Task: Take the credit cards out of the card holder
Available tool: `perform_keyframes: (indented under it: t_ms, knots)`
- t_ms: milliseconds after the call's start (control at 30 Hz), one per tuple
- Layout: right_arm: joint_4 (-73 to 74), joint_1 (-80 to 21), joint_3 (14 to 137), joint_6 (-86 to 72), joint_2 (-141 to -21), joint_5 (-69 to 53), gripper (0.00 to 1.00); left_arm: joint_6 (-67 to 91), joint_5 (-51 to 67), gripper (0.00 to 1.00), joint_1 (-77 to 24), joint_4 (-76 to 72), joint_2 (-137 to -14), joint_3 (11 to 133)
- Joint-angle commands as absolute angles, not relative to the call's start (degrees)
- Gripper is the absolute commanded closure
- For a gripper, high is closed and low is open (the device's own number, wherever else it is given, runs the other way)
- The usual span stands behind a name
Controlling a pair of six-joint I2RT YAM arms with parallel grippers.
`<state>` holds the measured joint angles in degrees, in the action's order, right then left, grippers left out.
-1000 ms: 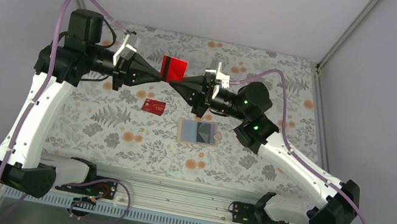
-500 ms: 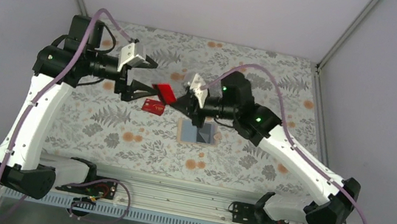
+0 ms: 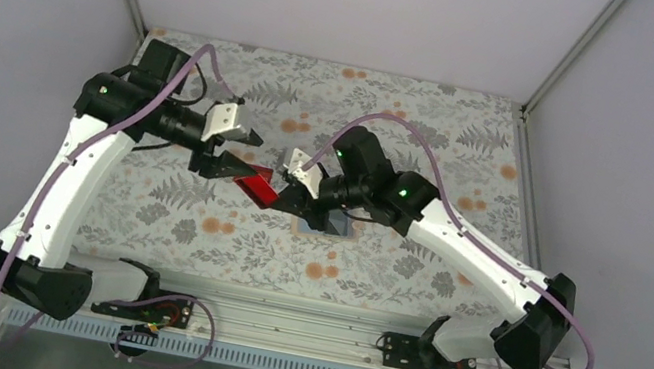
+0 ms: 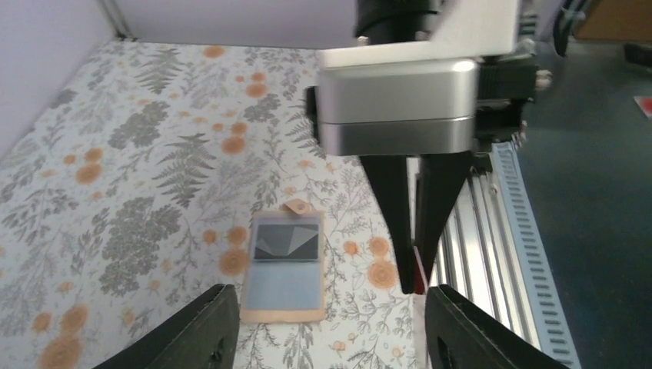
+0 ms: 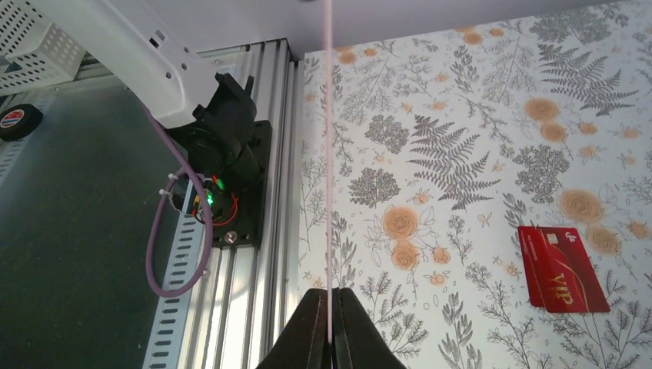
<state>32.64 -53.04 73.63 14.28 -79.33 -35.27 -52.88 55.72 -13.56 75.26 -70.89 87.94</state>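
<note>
Left fingers (image 3: 234, 168) stand wide apart with nothing in them. Right fingers (image 3: 281, 194) are pinched closed on a red card (image 3: 256, 187).

Top view:
- The left tips sit just at 12 o'clock of the card, clear of it.
- The right pair grips the card's 3 o'clock edge, high over the surface (image 3: 196, 212). The card does not touch it.
- The card holder (image 3: 332, 229) lies at 4 o'clock of the card, mostly hidden under the right wrist.
- My read is that the card is held out so the left fingers can take it.

Left wrist view:
- My left fingers (image 4: 207, 330) frame the bottom edge, spread and empty.
- The right fingers (image 4: 411, 254) hang at 1 o'clock, and the card shows only as a thin red edge at their tips.
- The card holder (image 4: 286, 265) lies open and flat at 9 o'clock of those tips. I cannot tell whether cards remain inside.

Right wrist view:
- The right fingers (image 5: 329, 323) are clamped on the card edge-on, which shows as a pale line running to 12 o'clock.
- A second red card (image 5: 561, 269) lies flat at 3 o'clock. It probably marks the drop spot.
</note>
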Motion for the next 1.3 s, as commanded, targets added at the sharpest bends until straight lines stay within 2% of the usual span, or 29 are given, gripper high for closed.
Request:
perform_keyframes:
  t_ms: [0,200,367,400,433,500,533,600,633,667,700,733,800,833,867,1000,1100,1167,1200,1267]
  knots:
    - [32.4,-54.0,76.1,15.3,-79.8,-33.8,0.96,-57.6,55.8,0.42,-16.5,77.7,-70.3,86.1]
    - [33.1,-54.0,77.0,15.1,-79.4,-31.0,0.96,-58.1,56.0,0.37,-18.5,77.8,-69.8,85.5]
    - [32.4,-54.0,77.1,14.9,-78.4,-30.9,0.96,-57.6,53.3,0.43,-19.0,77.0,-70.9,83.7]
    - [32.4,-54.0,77.2,14.9,-78.1,-30.8,0.96,-57.6,52.7,0.48,-19.2,77.0,-71.1,83.2]
    - [32.4,-54.1,77.1,14.9,-77.9,-30.8,0.96,-57.1,52.1,0.59,-19.3,76.3,-71.1,82.8]
    - [32.1,-54.0,76.8,15.3,-77.5,-31.5,0.96,-55.1,51.5,0.88,-19.3,74.0,-70.4,82.7]
    - [31.9,-54.0,76.6,15.3,-77.2,-31.4,0.96,-54.2,51.6,0.96,-19.4,72.9,-70.0,82.7]
    - [30.9,-53.9,75.9,15.0,-76.5,-30.5,0.96,-52.1,53.5,0.97,-19.4,69.6,-68.7,82.6]
    - [29.8,-53.9,75.2,14.2,-75.9,-29.3,0.91,-49.9,54.7,0.98,-19.4,67.6,-68.1,82.5]
    - [27.8,-53.7,74.1,13.2,-74.9,-28.2,0.77,-47.3,55.7,0.98,-19.4,65.3,-67.8,82.6]
    - [25.0,-53.3,72.3,12.2,-73.5,-27.6,0.56,-43.6,56.2,0.98,-19.2,63.3,-67.8,82.9]
    - [21.2,-52.6,69.6,10.5,-71.4,-27.7,0.45,-40.4,56.6,0.98,-19.0,61.4,-68.0,83.5]
    - [8.7,-50.7,62.7,4.9,-67.4,-30.1,0.32,-35.9,60.5,0.98,-18.0,58.4,-68.4,84.6]
    - [2.1,-49.9,59.8,1.6,-66.2,-32.1,0.32,-35.2,64.3,0.98,-17.5,58.1,-68.7,85.3]
    - [-4.7,-49.8,58.1,-1.5,-65.7,-33.2,0.33,-35.4,69.3,0.98,-17.2,58.5,-69.4,86.0]
    - [-21.4,-50.0,54.2,-11.4,-65.6,-37.7,0.51,-43.0,84.5,0.98,-16.2,65.9,-72.0,88.1]
    - [-26.3,-51.2,52.4,-13.4,-65.4,-36.7,0.67,-45.5,86.3,0.98,-16.0,68.5,-72.4,89.1]
    - [-26.4,-51.4,52.0,-13.1,-65.2,-35.8,0.89,-48.1,86.6,0.98,-16.0,70.0,-72.2,88.9]
    - [-26.4,-51.4,51.9,-12.8,-64.9,-35.8,0.95,-48.4,86.3,0.97,-16.0,69.9,-72.0,88.6]
    - [-26.0,-51.4,51.6,-11.8,-64.2,-36.2,0.96,-48.2,85.6,0.98,-16.0,69.4,-71.4,87.8]
